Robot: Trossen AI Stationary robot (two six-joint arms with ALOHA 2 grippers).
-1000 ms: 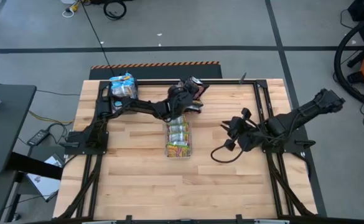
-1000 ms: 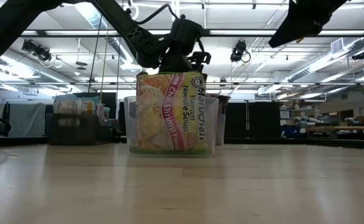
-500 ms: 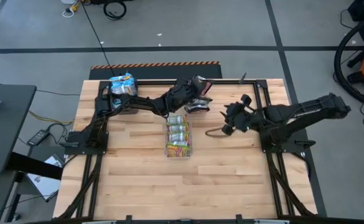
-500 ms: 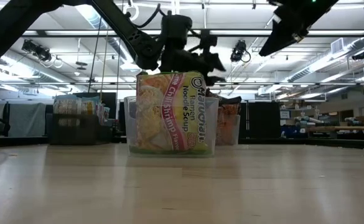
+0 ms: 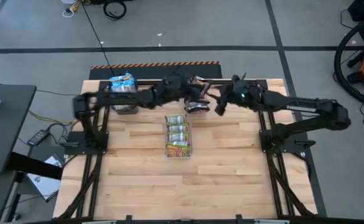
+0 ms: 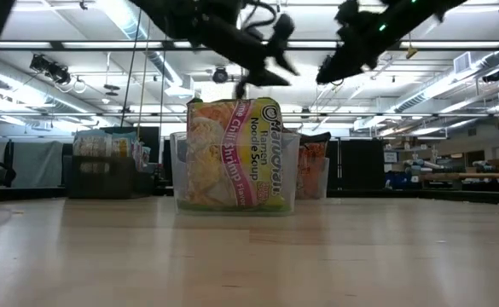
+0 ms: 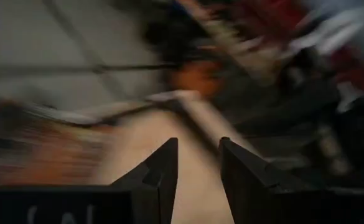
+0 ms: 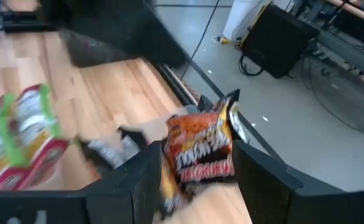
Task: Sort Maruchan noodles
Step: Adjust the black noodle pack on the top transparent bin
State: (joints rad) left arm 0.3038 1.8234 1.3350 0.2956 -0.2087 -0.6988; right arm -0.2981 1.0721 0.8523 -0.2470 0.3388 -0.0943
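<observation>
Yellow-green Maruchan packets (image 5: 177, 134) stand on edge in a clear bin (image 6: 177, 170) at the table's middle. Pale blue packets (image 5: 122, 84) fill a bin at the far left. Dark brown-orange packets (image 8: 200, 146) stand in a bin (image 5: 197, 102) at the far middle, also seen in the low view (image 6: 313, 170). My left gripper (image 5: 191, 90) hovers above that bin, slightly open and empty (image 7: 197, 158). My right gripper (image 5: 219, 107) is open and empty just right of the bin, its fingers (image 8: 256, 177) framing an orange packet farther off.
Black metal frame rails (image 5: 259, 106) run along the table's left, right and far sides. Bare wood (image 5: 231, 180) lies at the near half of the table. Both arms meet over the far middle, close to each other.
My right gripper has swung from the table's right middle toward the far middle, up to the bin of dark brown-orange packets. My left gripper has risen above the bins. That bin has shifted a little to the right; the other packets and bins have stayed put.
</observation>
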